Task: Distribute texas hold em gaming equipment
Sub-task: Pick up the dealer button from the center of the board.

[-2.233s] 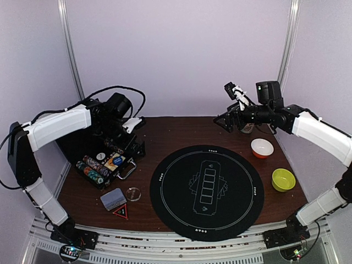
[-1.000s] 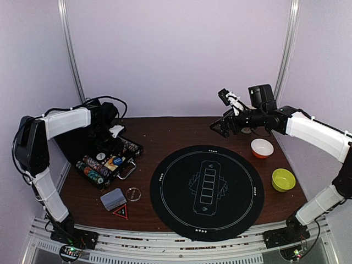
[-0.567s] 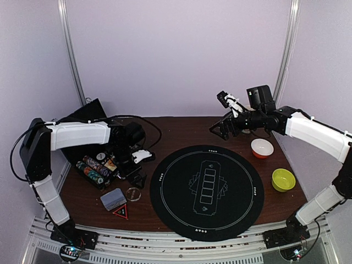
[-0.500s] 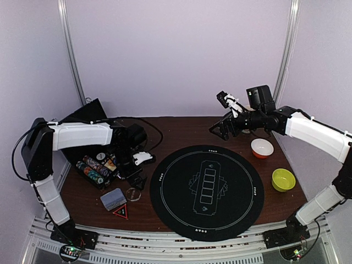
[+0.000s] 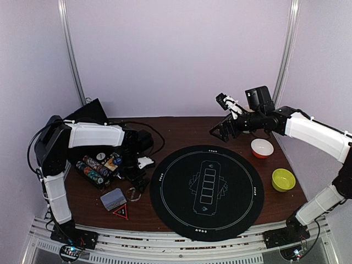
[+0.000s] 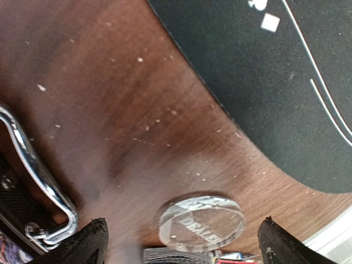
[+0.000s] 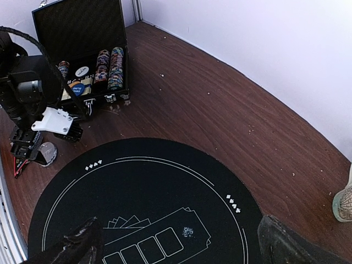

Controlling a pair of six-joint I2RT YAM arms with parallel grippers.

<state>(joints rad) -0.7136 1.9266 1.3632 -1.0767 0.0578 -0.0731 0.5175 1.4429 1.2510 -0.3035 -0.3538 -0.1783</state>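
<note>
A clear round dealer button (image 6: 202, 221) lies on the brown table, just left of the black round mat (image 5: 206, 190). My left gripper (image 6: 184, 224) is open, low over the button, with one fingertip on each side and not touching it. In the top view the left gripper (image 5: 136, 180) hangs above the button (image 5: 133, 193). A grey-blue-backed card deck (image 5: 113, 199) lies just beside it. Rows of stripe-edged poker chips (image 7: 110, 66) sit in the open black case (image 5: 99, 164). My right gripper (image 5: 223, 130) is open and empty, high over the mat's far edge (image 7: 165, 165).
The case's metal handle (image 6: 38, 176) is close to the left fingers. A red triangle piece (image 5: 121, 211) lies in front of the deck. An orange bowl (image 5: 262, 147) and a green bowl (image 5: 283, 180) stand right of the mat. A patterned mug (image 7: 344, 201) stands at the far right.
My left arm has swung from over the case forward and down to the dealer button. My right gripper has drifted slightly left and stays open.
</note>
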